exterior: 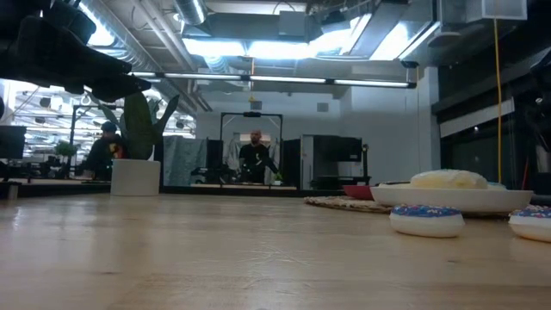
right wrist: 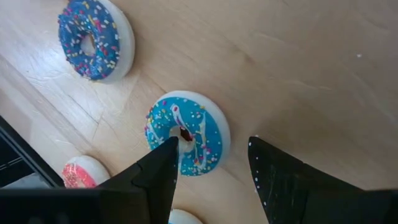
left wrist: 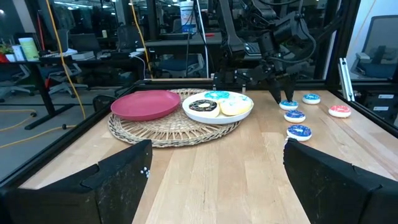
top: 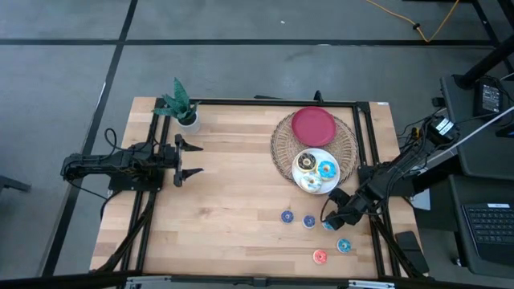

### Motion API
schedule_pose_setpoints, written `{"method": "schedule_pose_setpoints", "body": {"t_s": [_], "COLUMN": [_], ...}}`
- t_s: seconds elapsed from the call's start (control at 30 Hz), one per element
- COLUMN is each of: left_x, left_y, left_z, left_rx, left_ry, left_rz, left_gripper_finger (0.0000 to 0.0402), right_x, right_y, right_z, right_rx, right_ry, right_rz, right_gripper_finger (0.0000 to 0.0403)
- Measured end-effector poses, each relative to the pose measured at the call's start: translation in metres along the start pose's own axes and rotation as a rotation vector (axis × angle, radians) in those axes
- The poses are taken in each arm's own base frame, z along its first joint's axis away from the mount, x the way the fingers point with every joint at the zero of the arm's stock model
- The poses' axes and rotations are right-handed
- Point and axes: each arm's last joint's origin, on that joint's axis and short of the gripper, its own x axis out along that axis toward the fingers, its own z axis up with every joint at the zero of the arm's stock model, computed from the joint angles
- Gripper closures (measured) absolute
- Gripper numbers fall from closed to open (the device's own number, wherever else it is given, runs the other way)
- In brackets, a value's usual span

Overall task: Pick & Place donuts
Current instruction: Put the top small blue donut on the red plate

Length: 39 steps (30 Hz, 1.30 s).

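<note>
The right gripper point(top: 328, 222), at the lower right of the high view, stands with fingers parted over a light-blue donut point(right wrist: 188, 132) on the table point(top: 225, 201) (one finger tip overlaps it), grasping nothing. The left gripper point(top: 195, 159) waits released at centre left.

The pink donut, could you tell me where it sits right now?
In the high view the pink donut lies near the table's front edge on the right side, just beside a blue donut, below the right gripper.
</note>
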Motion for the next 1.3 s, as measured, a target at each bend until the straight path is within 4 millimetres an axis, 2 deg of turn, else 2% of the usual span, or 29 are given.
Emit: {"method": "schedule_pose_setpoints", "body": {"t_s": [0.17, 0.5, 0.73, 1.03, 1.3], "left_x": [0.000, 0.000, 0.000, 0.000, 0.000], "left_y": [0.000, 0.000, 0.000, 0.000, 0.000], "left_z": [0.000, 0.000, 0.000, 0.000, 0.000], "left_rx": [0.000, 0.000, 0.000, 0.000, 0.000], "left_ry": [0.000, 0.000, 0.000, 0.000, 0.000], "left_rz": [0.000, 0.000, 0.000, 0.000, 0.000], "left_gripper_finger": [0.0048, 0.0048, 0.0048, 0.0048, 0.0048], "right_x": [0.000, 0.000, -0.002, -0.017, -0.040], "right_y": [0.000, 0.001, 0.007, 0.026, 0.053], "right_z": [0.000, -0.001, -0.001, -0.005, -0.009], "right_rx": [0.002, 0.003, -0.001, -0.102, -0.215], "right_ry": [0.002, 0.015, 0.017, 0.074, 0.115], "right_rz": [-0.001, 0.008, 0.023, -0.006, -0.008], "right_gripper_finger": [0.0223, 0.0310, 0.0351, 0.0359, 0.0359]}}
